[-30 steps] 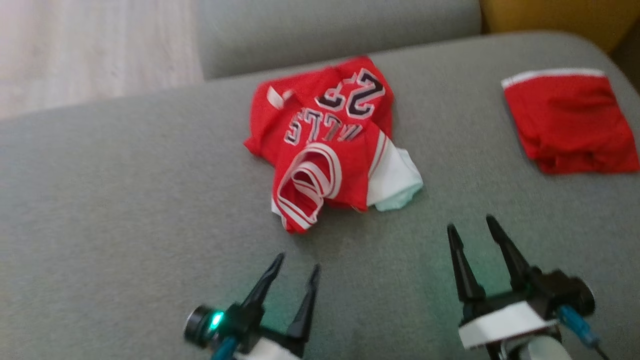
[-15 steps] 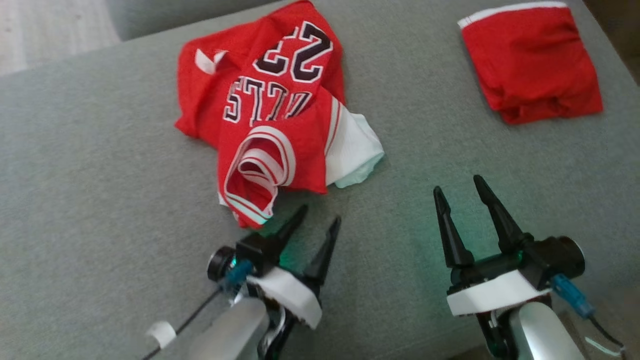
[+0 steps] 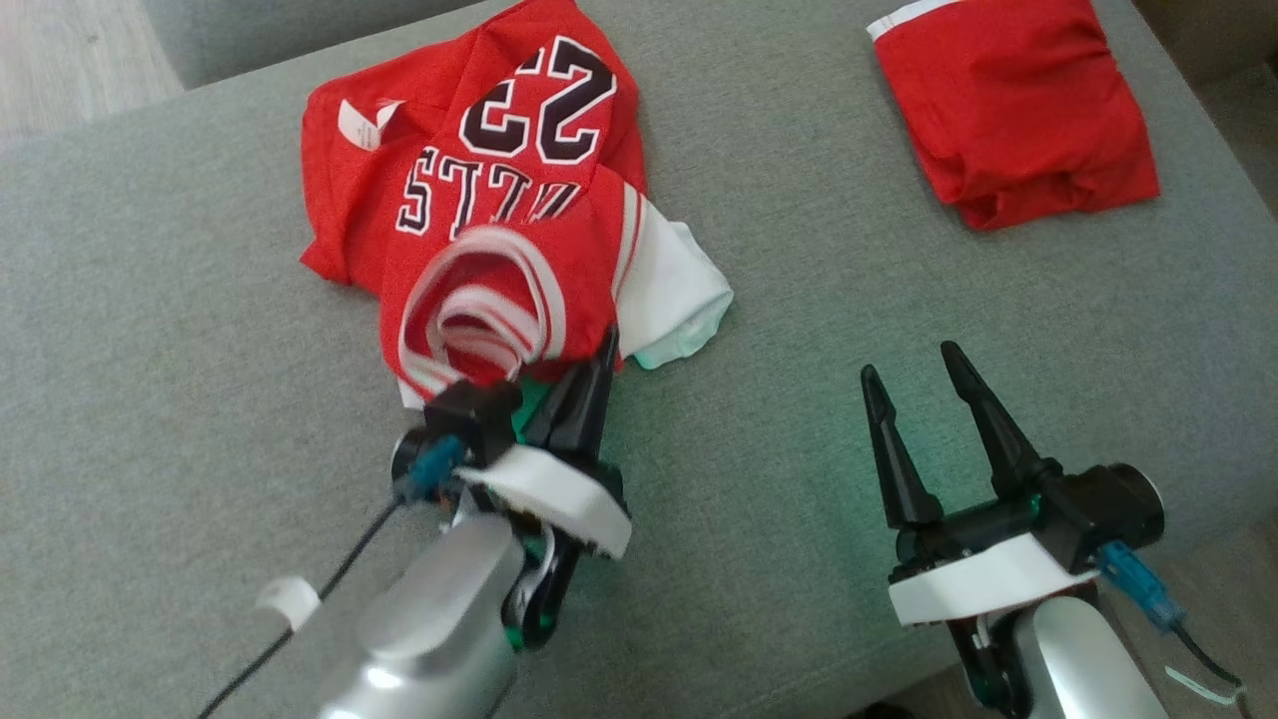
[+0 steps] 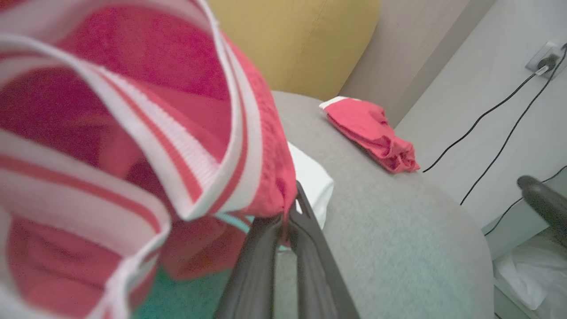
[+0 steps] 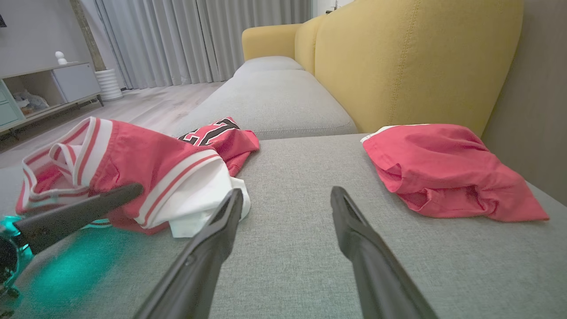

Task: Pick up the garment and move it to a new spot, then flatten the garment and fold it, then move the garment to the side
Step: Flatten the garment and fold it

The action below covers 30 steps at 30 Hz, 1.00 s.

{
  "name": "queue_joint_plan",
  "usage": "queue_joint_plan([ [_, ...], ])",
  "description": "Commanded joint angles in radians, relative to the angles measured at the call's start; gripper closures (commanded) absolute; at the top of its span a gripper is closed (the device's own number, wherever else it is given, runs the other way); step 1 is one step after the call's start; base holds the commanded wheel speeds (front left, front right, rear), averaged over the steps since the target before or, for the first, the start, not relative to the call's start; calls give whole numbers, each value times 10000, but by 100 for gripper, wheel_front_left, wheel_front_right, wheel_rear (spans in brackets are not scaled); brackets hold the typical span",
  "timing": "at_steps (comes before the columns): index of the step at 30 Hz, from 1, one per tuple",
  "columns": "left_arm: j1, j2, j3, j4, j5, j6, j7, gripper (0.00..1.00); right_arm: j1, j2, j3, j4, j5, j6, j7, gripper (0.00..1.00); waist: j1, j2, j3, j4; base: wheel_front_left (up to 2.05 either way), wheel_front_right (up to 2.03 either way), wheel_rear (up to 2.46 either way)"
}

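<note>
The left gripper [image 3: 604,350] is pressed together on the near edge of the jersey [image 3: 499,190], pinching red cloth just under the striped opening. In the left wrist view its fingers [image 4: 254,266] meet right at that edge, with little cloth between them. The right gripper [image 3: 909,359] is spread and holds nothing, over bare seat [image 3: 150,350] to the jersey's right and apart from it.

The jersey lies crumpled on the seat ahead of the left gripper, toward the far side. The shorts [image 3: 1008,100] sit well apart at the far right.

What could go wrong, as I judge it: the bite is thin and close to the edge, so the cloth may slide out once the heap's weight comes on it. With one point held, a lift would leave the jersey hanging bunched and twisted, which makes flattening harder. A white cloth [image 3: 679,290] sticks out at the right side. I cannot tell whether it belongs to the jersey, and if loose it could be dragged along.

The letters and number read upside down in the head view, letters nearer and number farther, so the jersey's top end likely faces the robot and its hem lies away. Its long axis runs roughly near to far, though the folds blur it
</note>
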Motion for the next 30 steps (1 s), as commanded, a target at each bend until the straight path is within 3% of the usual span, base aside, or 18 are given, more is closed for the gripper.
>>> queue_joint_plan([
  [1,-619,-26,379,-423,-67,-93,-95,100,-250,-39,237,-329,104,-7,-36,0,0,0,-30,-43,0,0,0],
  [6,-1699,-26,352,-879,19,-533,-95,100,-218,-39,243,-330,149,-7,-36,0,0,0,-283,-111,0,0,0],
  [13,-4694,-2,716,-733,-114,-924,-66,100,77,-39,492,-245,235,-7,-36,0,0,0,-1088,-249,0,0,0],
  [21,-8079,945,1732,-595,-671,-1040,86,100,423,-39,423,-274,194,-7,-36,0,0,0,-1652,-12,0,0,0],
  [25,-7953,1688,2020,-720,-1226,-1051,299,100,596,-39,135,-340,112,-7,-36,0,0,0,-1846,406,0,0,0],
  [30,-6076,2532,2269,-788,-1955,-990,722,100,751,-39,-12,-399,17,-7,-36,0,0,0,-1979,938,0,0,0],
])
